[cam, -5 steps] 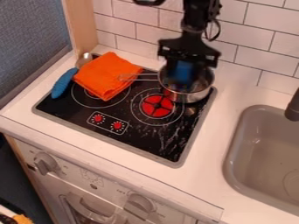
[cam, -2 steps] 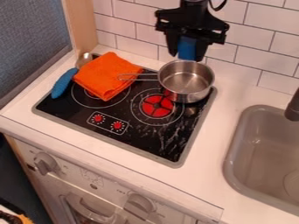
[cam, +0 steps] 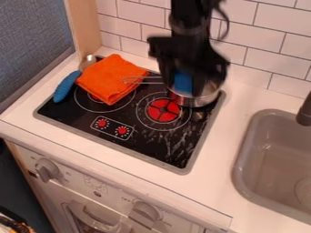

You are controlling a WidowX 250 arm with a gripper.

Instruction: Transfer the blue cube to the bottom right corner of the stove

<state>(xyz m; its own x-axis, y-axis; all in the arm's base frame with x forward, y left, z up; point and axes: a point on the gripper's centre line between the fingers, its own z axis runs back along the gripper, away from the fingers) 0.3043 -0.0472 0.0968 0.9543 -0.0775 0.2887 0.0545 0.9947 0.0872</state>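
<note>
The black gripper hangs over the back right of the stove, shut on the blue cube. Behind them, partly covered by the arm, sits the metal pot, its wire handle pointing left. The black stove top has a grey rim, and its bottom right corner lies low and right of the gripper, at the front.
A folded orange cloth lies on the left burner, beside a spoon with a blue handle. To the right is the grey sink with a dark faucet. A tiled wall rises behind.
Since the last earlier frame, the gripper has come down and forward from behind the pot with the blue cube, and slightly left. The pot, cloth and spoon stay in place.
</note>
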